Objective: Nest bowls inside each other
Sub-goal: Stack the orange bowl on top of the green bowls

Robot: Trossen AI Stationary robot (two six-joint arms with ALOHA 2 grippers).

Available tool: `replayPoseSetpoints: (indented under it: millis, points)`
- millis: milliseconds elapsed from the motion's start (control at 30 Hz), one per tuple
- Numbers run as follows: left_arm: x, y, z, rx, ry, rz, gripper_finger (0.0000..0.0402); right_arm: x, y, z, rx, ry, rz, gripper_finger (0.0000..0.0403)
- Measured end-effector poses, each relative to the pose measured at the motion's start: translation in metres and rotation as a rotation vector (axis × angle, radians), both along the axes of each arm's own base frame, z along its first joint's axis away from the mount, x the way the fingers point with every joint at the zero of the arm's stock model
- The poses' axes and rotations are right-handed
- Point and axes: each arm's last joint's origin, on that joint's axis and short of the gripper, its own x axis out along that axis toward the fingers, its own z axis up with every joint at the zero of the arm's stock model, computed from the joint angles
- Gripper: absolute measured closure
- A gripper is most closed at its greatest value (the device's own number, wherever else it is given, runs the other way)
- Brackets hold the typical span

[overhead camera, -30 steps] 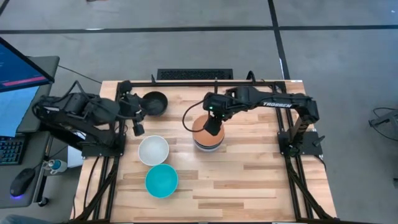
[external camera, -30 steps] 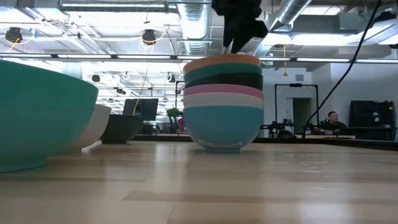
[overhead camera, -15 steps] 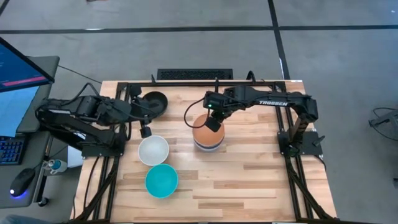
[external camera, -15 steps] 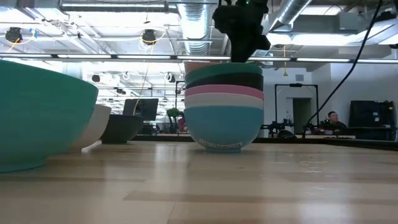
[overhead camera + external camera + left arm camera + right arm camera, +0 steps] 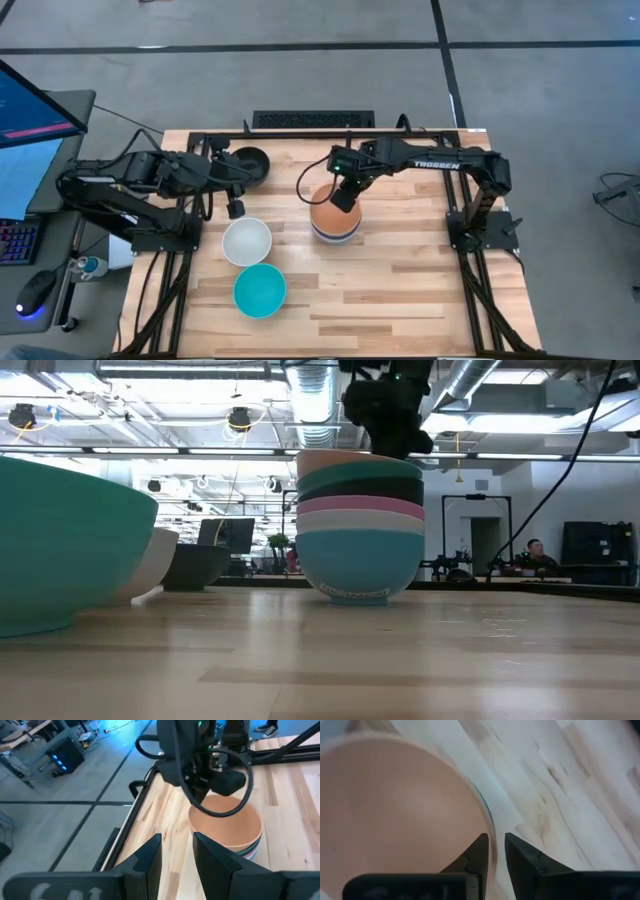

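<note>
Your right gripper (image 5: 343, 196) hangs just above the far rim of the nested stack (image 5: 360, 525), its jaws drawn to a narrow slit and gripping nothing, with the orange bowl (image 5: 332, 214) on top sitting directly below them. Your left gripper (image 5: 233, 207) is likewise nearly closed and empty, the white bowl (image 5: 246, 241) just below-front of it, the cyan bowl (image 5: 260, 290) farther out, the black bowl (image 5: 247, 164) behind.

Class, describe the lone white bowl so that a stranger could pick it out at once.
Start at the wooden table seen from above and look to its left half, in front of the left arm's pincer. The white bowl sits there alone, between a black bowl behind it and a cyan bowl in front. It is the only white single bowl.
</note>
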Motion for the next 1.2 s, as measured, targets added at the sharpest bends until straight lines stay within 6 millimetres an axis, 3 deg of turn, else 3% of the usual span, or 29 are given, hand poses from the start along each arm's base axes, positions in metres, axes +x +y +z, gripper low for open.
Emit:
replayPoseSetpoints:
  millis: [167, 400, 567, 767, 1200]
  points:
    - [0.000, 0.000, 0.000, 0.000, -0.001, 0.000, 0.0299, -0.006, 0.005, 0.028, -0.012, -0.165, 0.015, 0.0291]
    - [0.006, -0.001, -0.002, -0.004, 0.000, -0.001, 0.0299, 0.005, 0.022, 0.035, -0.054, -0.240, 0.223, 0.0229]
    - [0.015, -0.003, -0.004, -0.015, -0.003, -0.018, 0.0299, 0.020, 0.032, 0.024, -0.107, -0.201, 0.393, 0.0205]
    - [0.025, -0.004, -0.008, -0.037, 0.006, -0.015, 0.0299, 0.027, 0.033, 0.028, -0.205, -0.223, 0.494, 0.0207]
    - [0.041, -0.006, -0.010, -0.052, -0.034, -0.014, 0.0299, 0.024, 0.012, 0.027, -0.190, -0.209, 0.493, 0.0255]
